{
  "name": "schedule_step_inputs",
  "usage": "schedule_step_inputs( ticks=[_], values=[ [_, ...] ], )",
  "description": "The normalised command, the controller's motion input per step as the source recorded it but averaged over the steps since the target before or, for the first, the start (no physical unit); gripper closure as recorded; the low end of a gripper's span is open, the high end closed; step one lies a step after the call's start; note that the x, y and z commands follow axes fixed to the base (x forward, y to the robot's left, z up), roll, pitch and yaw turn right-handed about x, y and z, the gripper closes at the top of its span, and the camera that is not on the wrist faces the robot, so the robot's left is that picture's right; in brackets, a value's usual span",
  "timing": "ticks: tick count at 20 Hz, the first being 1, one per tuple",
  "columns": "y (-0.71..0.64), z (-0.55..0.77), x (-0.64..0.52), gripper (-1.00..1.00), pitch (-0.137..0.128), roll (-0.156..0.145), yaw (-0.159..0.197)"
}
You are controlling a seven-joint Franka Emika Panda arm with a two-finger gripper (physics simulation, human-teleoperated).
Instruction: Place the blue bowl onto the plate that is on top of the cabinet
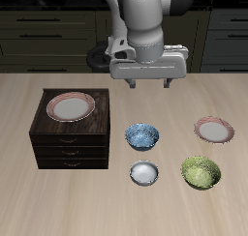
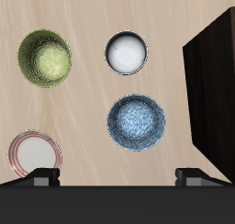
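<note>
The blue bowl [image 1: 142,135] with a mottled blue-and-white pattern sits on the table beside the cabinet [image 1: 70,143]; it also shows in the wrist view [image 2: 137,120]. The plate [image 1: 71,106] with a pink-red rim lies on top of the dark-brown cabinet. My gripper [image 1: 148,86] hangs high above the table, farther back than the bowl, open and empty. In the wrist view only its fingertips [image 2: 41,174] show, and the cabinet's dark side [image 2: 213,104] is in view.
A plain white bowl [image 1: 143,172] [image 2: 126,51] and a green leafy bowl [image 1: 201,171] [image 2: 44,56] sit nearer the table's front edge. A smaller pink-rimmed plate [image 1: 214,131] [image 2: 35,154] lies on the table beside the blue bowl.
</note>
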Motion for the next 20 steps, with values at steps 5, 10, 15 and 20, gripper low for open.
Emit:
schedule_step_inputs(
  ticks=[5,10,15,20],
  values=[
    [0.04,-0.27,-0.01,-1.0,-0.001,0.004,-0.02],
    [0.16,-0.24,-0.12,-1.0,-0.029,0.03,0.043],
    [0.02,-0.21,-0.03,-1.0,-0.025,-0.007,0.003],
    [0.01,-0.32,0.02,-1.0,0.021,0.01,-0.036]
  ],
)
